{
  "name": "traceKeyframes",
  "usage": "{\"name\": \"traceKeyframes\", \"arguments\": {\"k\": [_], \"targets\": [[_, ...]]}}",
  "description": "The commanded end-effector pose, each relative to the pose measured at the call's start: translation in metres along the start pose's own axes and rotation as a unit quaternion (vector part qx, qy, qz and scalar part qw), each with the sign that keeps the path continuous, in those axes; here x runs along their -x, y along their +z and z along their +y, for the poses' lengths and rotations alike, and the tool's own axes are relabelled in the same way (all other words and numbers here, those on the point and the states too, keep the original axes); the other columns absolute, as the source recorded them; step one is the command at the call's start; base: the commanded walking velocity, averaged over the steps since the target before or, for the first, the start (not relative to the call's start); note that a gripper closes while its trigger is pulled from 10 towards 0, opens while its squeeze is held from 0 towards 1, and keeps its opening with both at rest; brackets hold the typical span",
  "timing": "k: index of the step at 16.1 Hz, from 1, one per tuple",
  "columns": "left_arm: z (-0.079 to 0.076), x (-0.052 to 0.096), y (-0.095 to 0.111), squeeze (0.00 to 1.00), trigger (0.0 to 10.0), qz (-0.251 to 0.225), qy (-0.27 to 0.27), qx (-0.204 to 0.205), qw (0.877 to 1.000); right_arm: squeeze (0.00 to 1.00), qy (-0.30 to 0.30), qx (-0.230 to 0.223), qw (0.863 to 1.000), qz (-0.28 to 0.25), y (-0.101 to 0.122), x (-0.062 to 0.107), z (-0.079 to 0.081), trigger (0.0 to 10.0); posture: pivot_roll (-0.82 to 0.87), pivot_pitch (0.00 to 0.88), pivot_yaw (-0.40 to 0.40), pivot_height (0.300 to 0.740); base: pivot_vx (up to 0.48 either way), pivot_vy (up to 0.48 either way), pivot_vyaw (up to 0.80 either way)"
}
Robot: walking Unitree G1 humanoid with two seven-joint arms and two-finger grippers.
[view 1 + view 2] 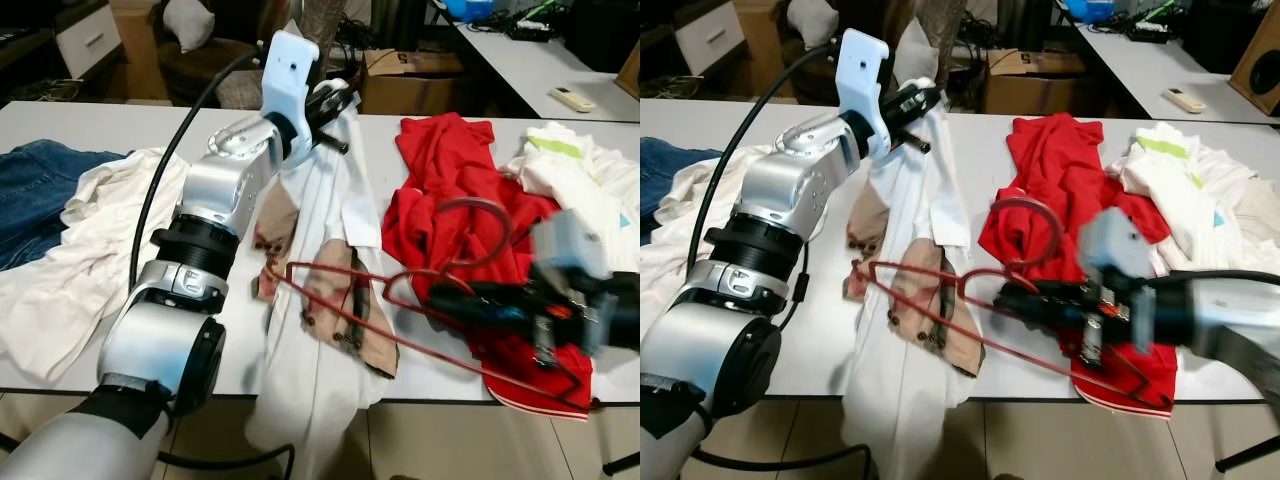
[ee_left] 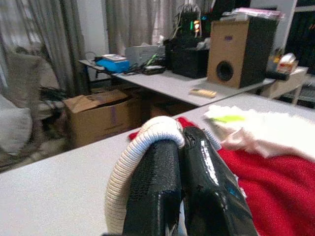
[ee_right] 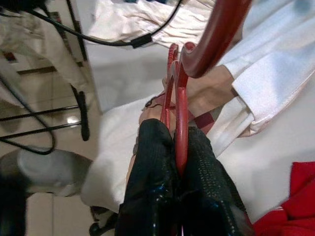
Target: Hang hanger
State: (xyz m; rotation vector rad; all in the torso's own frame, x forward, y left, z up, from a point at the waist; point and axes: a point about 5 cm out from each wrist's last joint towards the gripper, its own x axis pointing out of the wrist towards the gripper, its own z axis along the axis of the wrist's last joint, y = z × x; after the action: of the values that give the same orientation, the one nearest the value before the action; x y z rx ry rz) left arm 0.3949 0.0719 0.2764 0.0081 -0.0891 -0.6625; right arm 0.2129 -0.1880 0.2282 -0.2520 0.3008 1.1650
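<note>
Writing cannot be read on any object. Right gripper (image 3: 178, 162) is clenched on the red hanger (image 1: 970, 300), held over the white shirt (image 1: 910, 330). Left gripper (image 2: 181, 162) pinches the shirt's ribbed collar (image 2: 142, 142), lifting it above the table (image 1: 1040, 340).

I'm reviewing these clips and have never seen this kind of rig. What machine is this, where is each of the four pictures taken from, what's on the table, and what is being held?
This is a humanoid robot with two silver arms, each ending in two long black fingers. The two wide pictures come from the stereo camera in its head, looking down at a white table. The other two come from cameras on its wrists, looking along the fingers.

On the table lie blue jeans, a cream garment, a red garment and more white clothes.

The left gripper is shut on the ribbed collar of a white shirt, lifting it. The right gripper is shut on a red wire hanger, held near the shirt.
</note>
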Motion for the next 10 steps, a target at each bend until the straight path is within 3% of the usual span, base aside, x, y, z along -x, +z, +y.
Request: {"name": "traceKeyframes", "arguments": {"k": [1, 3, 6, 7, 8, 9, 10], "targets": [[-0.004, -0.001, 0.029, 0.00, 10.0, -0.043, -0.011, 0.005, 0.999, 0.00, -0.015, 0.006, 1.000, 0.006, -0.002, -0.005, -0.004, 10.0, -0.17, 0.000, 0.011, 0.740, 0.000, 0.000, 0.00], [-0.007, 0.000, 0.053, 0.00, 10.0, -0.069, -0.018, 0.034, 0.997, 0.00, -0.083, 0.006, 0.997, 0.003, -0.007, -0.011, -0.022, 10.0, -0.16, 0.000, 0.008, 0.740, 0.000, 0.000, 0.00], [-0.012, 0.001, 0.064, 0.00, 10.0, -0.083, -0.033, 0.047, 0.995, 0.00, -0.143, 0.018, 0.990, -0.007, -0.007, -0.010, -0.038, 10.0, -0.16, 0.000, 0.006, 0.740, 0.000, 0.000, 0.00], [-0.015, 0.002, 0.075, 0.00, 10.0, -0.099, -0.044, 0.055, 0.993, 0.00, -0.228, 0.035, 0.973, -0.026, -0.001, -0.003, -0.061, 10.0, -0.16, 0.000, 0.006, 0.740, 0.000, 0.000, 0.00], [-0.020, 0.003, 0.085, 0.00, 10.0, -0.117, -0.060, 0.069, 0.989, 0.00, -0.336, 0.045, 0.939, -0.063, 0.011, 0.013, -0.089, 10.0, -0.16, 0.000, 0.008, 0.740, 0.000, 0.000, 0.00], [-0.022, 0.004, 0.089, 0.00, 10.0, -0.123, -0.068, 0.076, 0.987, 0.00, -0.377, 0.050, 0.922, -0.077, 0.017, 0.021, -0.099, 10.0, -0.16, 0.000, 0.008, 0.740, 0.000, 0.000, 0.00], [-0.025, 0.006, 0.095, 0.00, 10.0, -0.133, -0.081, 0.082, 0.984, 0.00, -0.452, 0.072, 0.882, -0.110, 0.033, 0.043, -0.118, 10.0, -0.16, 0.000, 0.010, 0.740, 0.000, 0.000, 0.00]]}}
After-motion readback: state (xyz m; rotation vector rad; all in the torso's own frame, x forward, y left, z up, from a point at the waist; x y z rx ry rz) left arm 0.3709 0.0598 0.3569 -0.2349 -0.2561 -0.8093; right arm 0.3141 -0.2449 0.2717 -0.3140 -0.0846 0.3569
